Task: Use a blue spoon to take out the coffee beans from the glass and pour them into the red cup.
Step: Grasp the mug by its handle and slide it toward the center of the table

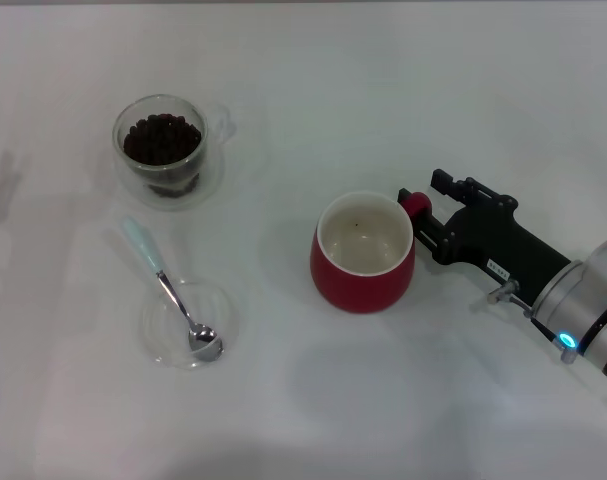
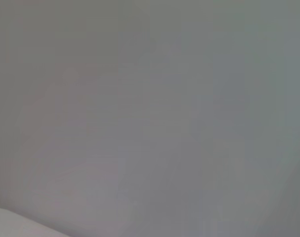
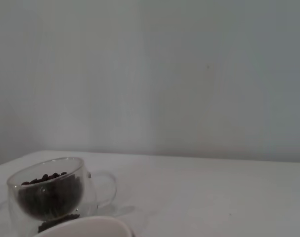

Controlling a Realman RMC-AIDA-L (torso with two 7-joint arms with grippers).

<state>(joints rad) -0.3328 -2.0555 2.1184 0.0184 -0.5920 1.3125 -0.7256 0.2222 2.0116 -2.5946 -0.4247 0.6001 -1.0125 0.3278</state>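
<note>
The right gripper [image 1: 415, 208] opens at the handle of the red cup [image 1: 363, 254], letting go of it. No beans are moved yet: the blue spoon [image 1: 168, 290] lies well beyond the cup from this gripper, bowl in a clear dish [image 1: 221, 305], and the glass [image 1: 164, 150] of coffee beans [image 1: 161, 138] stands farther off. Next the unseen left gripper must pick up that spoon.

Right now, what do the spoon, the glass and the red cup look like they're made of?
Spoon: shiny metal bowl and neck by the glint; the pale blue handle looks matte, maybe plastic or ceramic.
Glass: clear glass, likely double-walled, since the beans show through it.
Red cup: probably glazed ceramic, smooth red outside, cream inside.
</note>
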